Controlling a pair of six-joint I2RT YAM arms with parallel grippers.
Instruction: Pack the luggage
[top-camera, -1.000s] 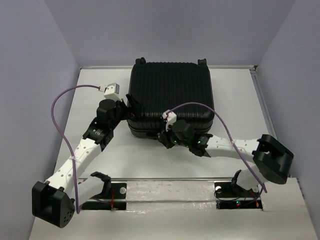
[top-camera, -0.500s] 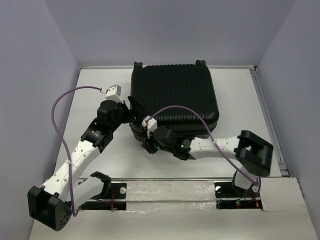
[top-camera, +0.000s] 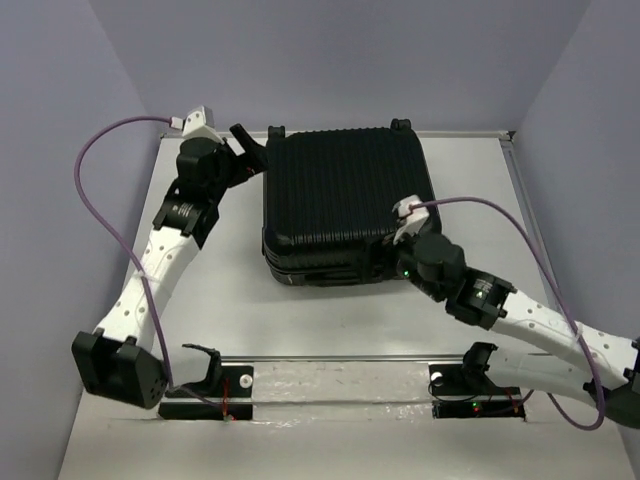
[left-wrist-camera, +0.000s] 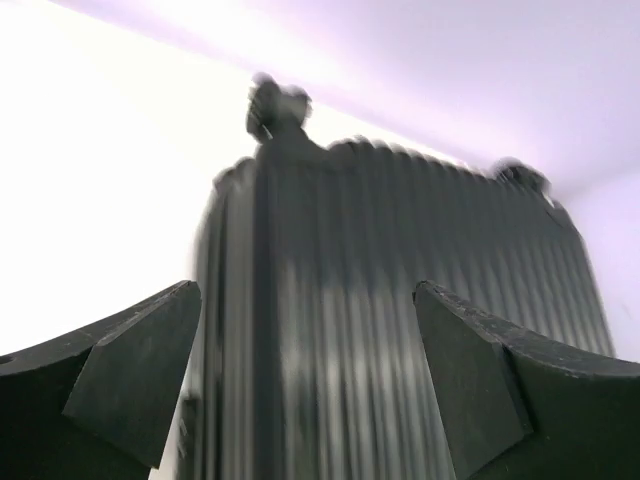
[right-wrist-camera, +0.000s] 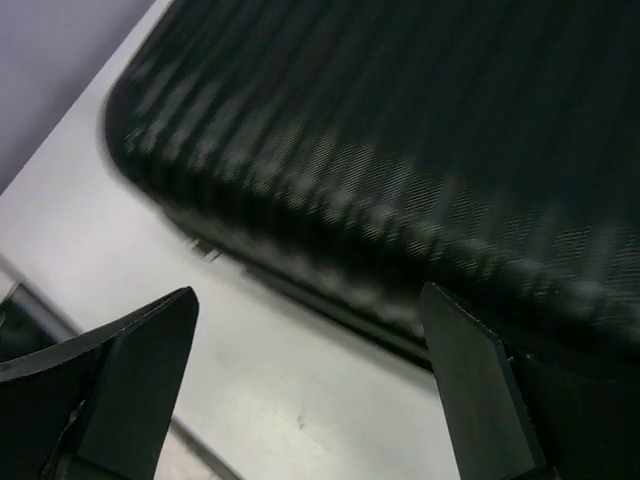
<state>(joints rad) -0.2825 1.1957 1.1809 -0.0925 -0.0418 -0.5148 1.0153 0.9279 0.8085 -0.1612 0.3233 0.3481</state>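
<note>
1. The luggage (top-camera: 345, 200) lies shut and flat at 12 o'clock on the surface (top-camera: 230, 300).
2. Our left pincer (top-camera: 248, 150) gapes empty at its 11 o'clock corner; our right pincer (top-camera: 387, 262), equally released, sits at 5 o'clock.
3. We judge pressing both corners evenly best, lest it swivel.

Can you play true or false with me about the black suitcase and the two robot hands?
1. The suitcase lies shut on the table. True.
2. The left gripper is squeezing the suitcase. False: its jaws stand wide open, gripping nothing.
3. The right gripper is open. True.
4. The suitcase is red. False: it is black.
5. Its wheels are on the far side, away from the arm bases. True.
</note>
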